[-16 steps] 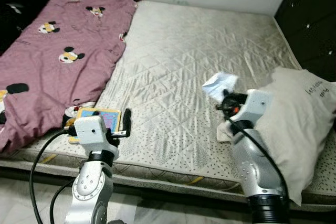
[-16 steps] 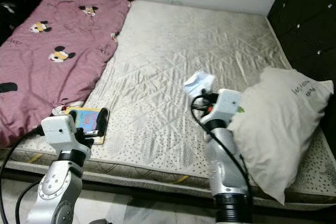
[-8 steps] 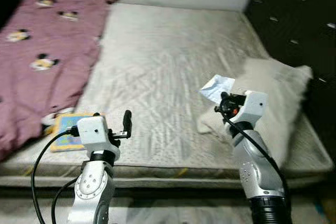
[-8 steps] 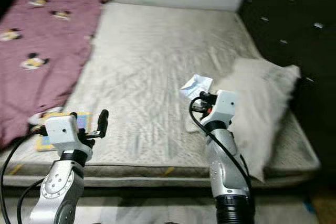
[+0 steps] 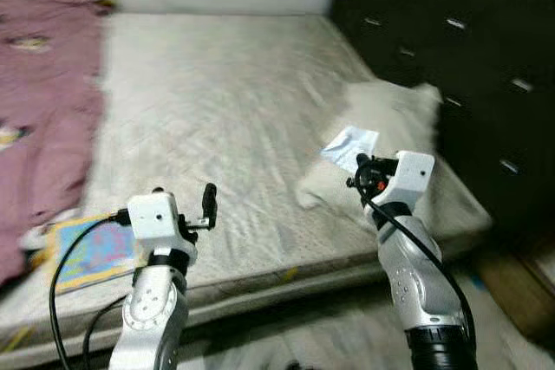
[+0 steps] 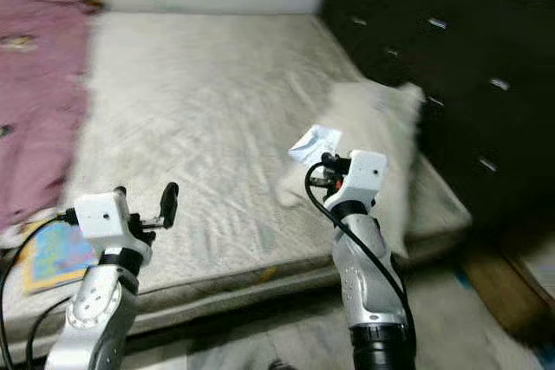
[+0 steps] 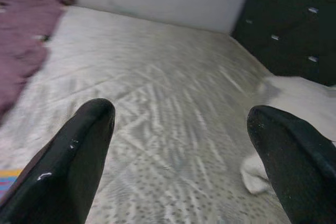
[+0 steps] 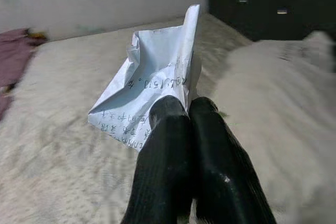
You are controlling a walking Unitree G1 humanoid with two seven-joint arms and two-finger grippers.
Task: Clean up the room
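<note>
Step in hand, likely: carry litter off to bin.

Right gripper (image 8: 190,109) clenched on crumpled white printed paper (image 8: 152,95), held above beige quilted mattress (image 5: 225,119), white pillow (image 5: 395,114) at paper's 2 o'clock.

Left gripper (image 7: 181,129) spread wide, empty.

Next: find bin, let paper go.

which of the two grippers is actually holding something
The right gripper: its jaws are shut on a crumpled sheet of paper with writing on it. The left gripper has its jaws wide apart over the mattress, holding nothing.
</note>
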